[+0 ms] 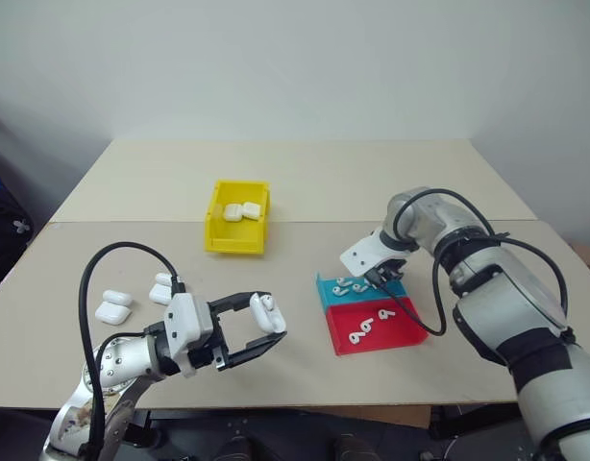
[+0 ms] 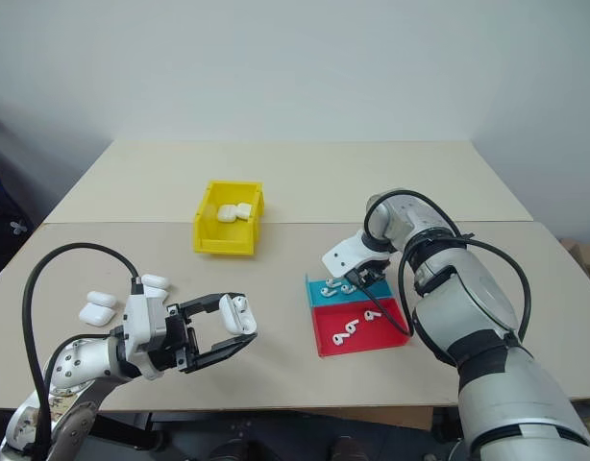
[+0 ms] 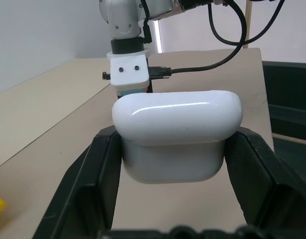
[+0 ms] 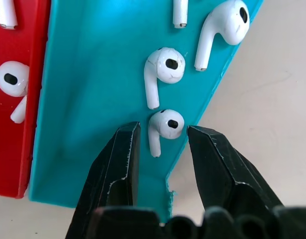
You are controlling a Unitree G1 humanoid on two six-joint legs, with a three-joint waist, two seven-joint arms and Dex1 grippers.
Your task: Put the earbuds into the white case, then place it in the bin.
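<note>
My left gripper [image 1: 268, 325] is shut on the white case [image 3: 177, 134], holding it level above the table's near part. The case [image 1: 266, 311] sits between the black fingers [image 3: 93, 189]; I cannot tell how its lid stands. My right gripper [image 4: 162, 130] points down into the teal tray [image 4: 83, 74], open, with a finger on either side of one earbud [image 4: 165, 124] and a small gap on each side. More earbuds [image 4: 160, 74] lie beside it. The yellow bin [image 1: 223, 238] stands mid-table with two white cases [image 1: 241, 211] inside.
A red tray [image 1: 410, 331] with earbuds adjoins the teal tray [image 1: 326, 286] on its near side. Loose white cases [image 1: 112, 305] lie on the table at the left, by my left arm. The right arm's black cable [image 1: 420, 317] hangs over the trays.
</note>
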